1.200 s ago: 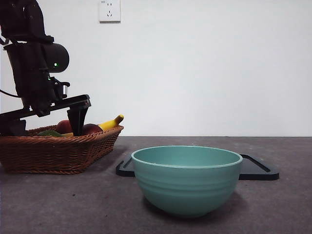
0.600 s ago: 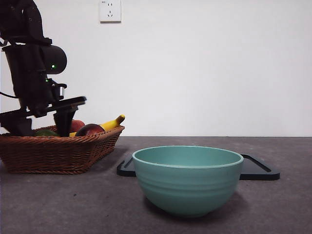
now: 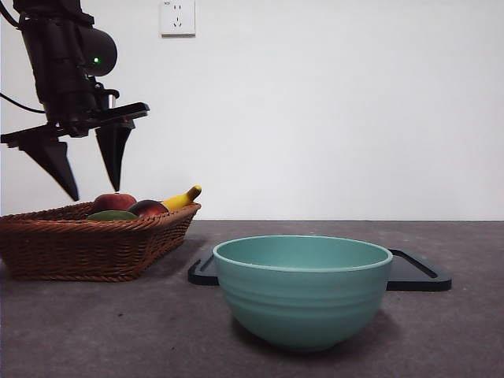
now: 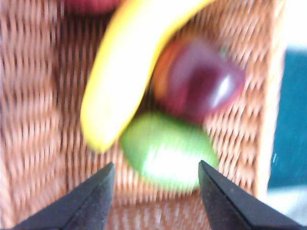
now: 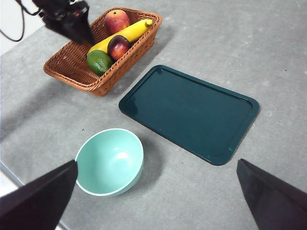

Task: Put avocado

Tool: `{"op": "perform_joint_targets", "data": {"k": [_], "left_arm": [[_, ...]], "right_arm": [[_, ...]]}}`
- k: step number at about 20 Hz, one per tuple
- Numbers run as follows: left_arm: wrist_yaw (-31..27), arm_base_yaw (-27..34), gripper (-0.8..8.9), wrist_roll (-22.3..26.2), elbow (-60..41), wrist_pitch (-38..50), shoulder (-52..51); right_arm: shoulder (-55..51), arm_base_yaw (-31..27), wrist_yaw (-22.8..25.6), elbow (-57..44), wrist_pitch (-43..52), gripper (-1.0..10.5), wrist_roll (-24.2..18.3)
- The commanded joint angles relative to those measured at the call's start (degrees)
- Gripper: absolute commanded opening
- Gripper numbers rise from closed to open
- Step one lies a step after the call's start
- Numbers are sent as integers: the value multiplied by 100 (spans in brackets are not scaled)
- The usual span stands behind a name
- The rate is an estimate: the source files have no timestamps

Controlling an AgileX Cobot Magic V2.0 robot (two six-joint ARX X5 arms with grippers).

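Note:
The avocado [image 3: 112, 215] [image 4: 168, 151] [image 5: 100, 61] is a green rounded fruit lying in the wicker basket [image 3: 87, 244] [image 5: 72, 72], against the banana and a dark reddish-purple fruit. My left gripper [image 3: 94, 193] [image 4: 156, 165] [image 5: 79, 28] hangs open just above the basket, over the avocado, holding nothing and touching no fruit. My right gripper [image 5: 156, 163] is open and empty, high over the table near the bowl and tray.
The basket also holds a banana [image 3: 181, 198] [image 4: 124, 62], a red apple [image 3: 114, 201] [image 5: 116, 20] and a dark reddish-purple fruit [image 3: 147, 208] [image 4: 201, 79]. A teal bowl [image 3: 302, 290] [image 5: 109, 162] stands in front of a dark tray [image 3: 417, 276] [image 5: 189, 112].
My left gripper has risen out of the basket with nothing in it; its jaws now hang above the rim. The avocado stays in the basket.

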Motion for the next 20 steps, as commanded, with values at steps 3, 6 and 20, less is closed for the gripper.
{"op": "perform_joint_targets", "data": {"k": [3, 6, 20], "left_arm": [[33, -168, 568, 83, 151, -35, 409], [33, -289, 563, -120, 151, 216, 601], [35, -389, 90, -105, 153, 291, 1193]], "right_arm": [[15, 20, -17, 96, 55, 686, -2], [15, 20, -20, 96, 50, 686, -2], [15, 20, -37, 96, 48, 686, 105]]}}
